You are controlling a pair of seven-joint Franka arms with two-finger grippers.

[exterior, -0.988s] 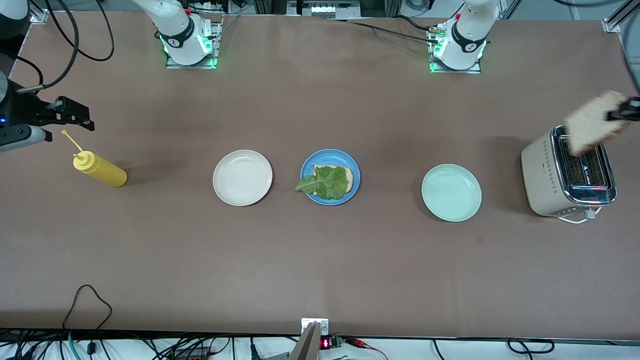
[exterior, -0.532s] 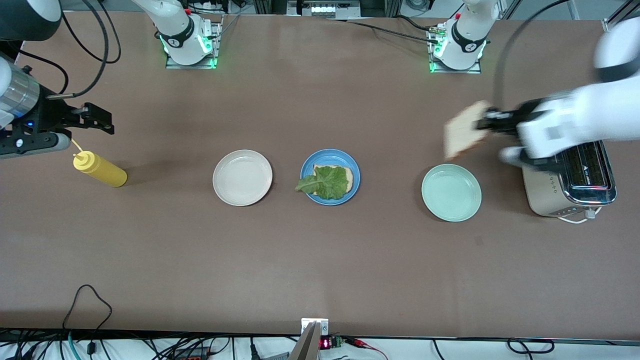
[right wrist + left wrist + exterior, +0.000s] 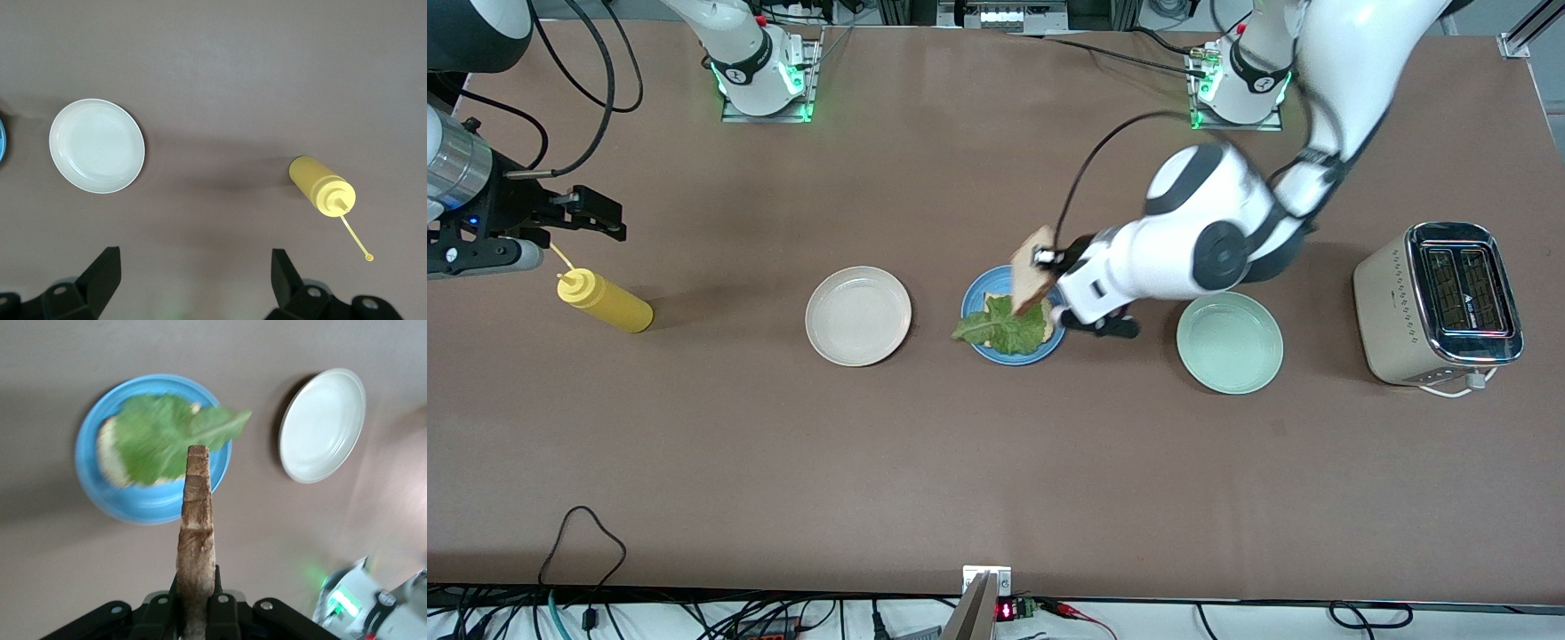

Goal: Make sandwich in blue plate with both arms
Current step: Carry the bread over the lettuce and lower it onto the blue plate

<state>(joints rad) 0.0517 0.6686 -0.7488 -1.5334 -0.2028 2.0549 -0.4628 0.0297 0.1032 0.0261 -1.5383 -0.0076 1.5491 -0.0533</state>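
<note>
The blue plate (image 3: 976,296) sits mid-table and holds a bread slice (image 3: 1052,319) with a green lettuce leaf (image 3: 1005,325) on it; they also show in the left wrist view, plate (image 3: 107,495), lettuce (image 3: 163,435). My left gripper (image 3: 1047,259) is shut on a second bread slice (image 3: 1031,271), held on edge over the blue plate; in the left wrist view the slice (image 3: 197,533) stands between the fingers (image 3: 197,603). My right gripper (image 3: 596,213) is open and empty, in the air over the table near the yellow bottle; its gap shows in the right wrist view (image 3: 197,267).
A cream-white plate (image 3: 858,316) lies beside the blue plate toward the right arm's end, a mint-green plate (image 3: 1230,342) toward the left arm's end. A toaster (image 3: 1440,302) stands at the left arm's end. A yellow squeeze bottle (image 3: 605,302) lies at the right arm's end.
My left arm has swung from above the toaster across the mint-green plate to over the blue plate, carrying the bread slice. My right gripper has shifted slightly toward the table's middle.
</note>
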